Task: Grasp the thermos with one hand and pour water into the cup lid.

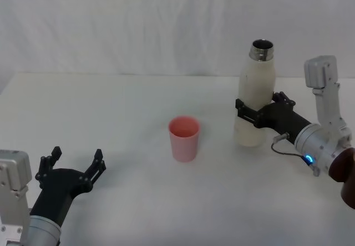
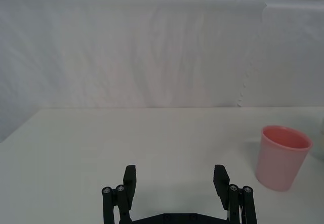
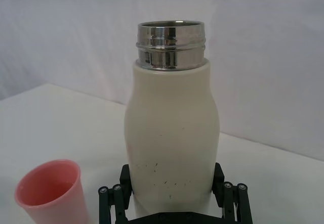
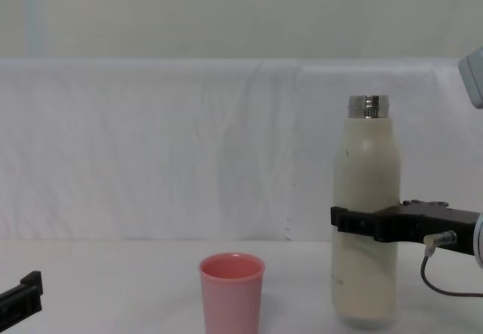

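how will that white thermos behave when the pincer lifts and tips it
The thermos looks rigid, so the right pincer should not dent it. Its smooth rounded wall may slip or turn in the grip. Tall, narrow and held below mid-height, it could swing top-heavy; its uncapped neck lets water spill toward the cup lid.

Cup lid point(image 1: 183, 138) left of thermos point(image 1: 255, 99)

— Where's the right gripper point(image 1: 256, 110)?
— Far right, reaching in level, fingers clamped.
— And the left gripper point(image 1: 75, 163)?
— Near left, low, fingers spread wide, gripping nothing.
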Controlling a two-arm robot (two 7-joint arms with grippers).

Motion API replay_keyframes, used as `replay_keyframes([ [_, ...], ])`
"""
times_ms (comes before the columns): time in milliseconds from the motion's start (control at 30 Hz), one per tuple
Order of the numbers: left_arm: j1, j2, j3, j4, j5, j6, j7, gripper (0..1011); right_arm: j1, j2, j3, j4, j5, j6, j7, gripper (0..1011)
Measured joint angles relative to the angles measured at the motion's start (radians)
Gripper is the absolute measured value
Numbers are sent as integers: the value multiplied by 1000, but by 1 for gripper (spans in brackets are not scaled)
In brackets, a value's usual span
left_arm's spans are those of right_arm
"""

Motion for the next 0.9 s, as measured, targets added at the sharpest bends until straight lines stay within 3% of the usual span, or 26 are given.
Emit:
replay_keyframes([
  [900,0,0,0,0,0,0,0,1001,34,30,-90,57,44,-18,-31,947],
])
